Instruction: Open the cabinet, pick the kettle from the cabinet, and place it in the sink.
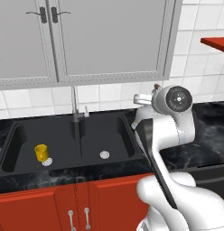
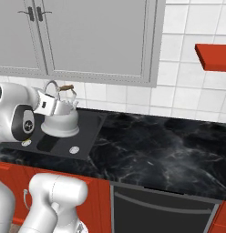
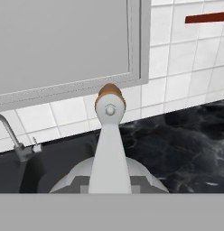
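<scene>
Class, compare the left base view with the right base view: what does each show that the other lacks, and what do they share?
Left base view alone: the small yellow cup in the left basin, the slim silver tap and both basins of the sink.

Right base view alone: the whole kettle hanging over the sink's right end, the claw shut on its arched handle, and the long black counter with a dark appliance front beneath.

Both: the grey-doored cabinet, white wall tiles, the sink and the red shelf.
</scene>
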Motion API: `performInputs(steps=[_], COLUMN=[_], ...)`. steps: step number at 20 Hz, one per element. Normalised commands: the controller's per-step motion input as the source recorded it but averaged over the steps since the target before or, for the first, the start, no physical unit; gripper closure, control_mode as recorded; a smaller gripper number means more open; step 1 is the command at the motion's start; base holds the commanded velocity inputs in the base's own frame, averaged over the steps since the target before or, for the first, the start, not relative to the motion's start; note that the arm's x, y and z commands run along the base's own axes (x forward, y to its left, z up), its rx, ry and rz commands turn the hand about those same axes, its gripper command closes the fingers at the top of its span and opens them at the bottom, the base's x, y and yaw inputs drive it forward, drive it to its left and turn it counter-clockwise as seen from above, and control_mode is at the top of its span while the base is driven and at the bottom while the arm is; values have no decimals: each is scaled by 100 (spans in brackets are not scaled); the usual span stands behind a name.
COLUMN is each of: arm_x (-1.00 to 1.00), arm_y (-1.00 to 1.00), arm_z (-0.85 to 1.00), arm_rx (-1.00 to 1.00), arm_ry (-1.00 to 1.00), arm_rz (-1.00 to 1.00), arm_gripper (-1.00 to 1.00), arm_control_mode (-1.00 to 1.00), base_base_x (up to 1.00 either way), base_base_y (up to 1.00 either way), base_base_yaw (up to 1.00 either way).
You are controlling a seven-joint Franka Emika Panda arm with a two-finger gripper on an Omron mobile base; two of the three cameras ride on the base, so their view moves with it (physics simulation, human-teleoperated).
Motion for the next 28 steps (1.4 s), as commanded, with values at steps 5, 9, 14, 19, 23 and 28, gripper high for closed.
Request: performInputs(steps=[5, 9, 14, 19, 23, 28], arm_x=[0, 3, 10, 22, 17, 5], arm_y=[0, -9, -23, -13, -3, 1], arm_z=[0, 0, 0, 0, 0, 0], arm_rx=[0, 5, 14, 3, 0, 0], arm_ry=[-1, 2, 10, 13, 12, 17], arm_rz=[0, 5, 19, 15, 44, 42], arm_gripper=[100, 100, 100, 100, 100, 100], arm_control_mode=[-100, -100, -100, -100, -100, -100], base_base_x=[0, 0, 0, 0, 0, 0], base_base_y=[0, 0, 0, 0, 0, 0], base_base_yaw=[0, 0, 0, 0, 0, 0])
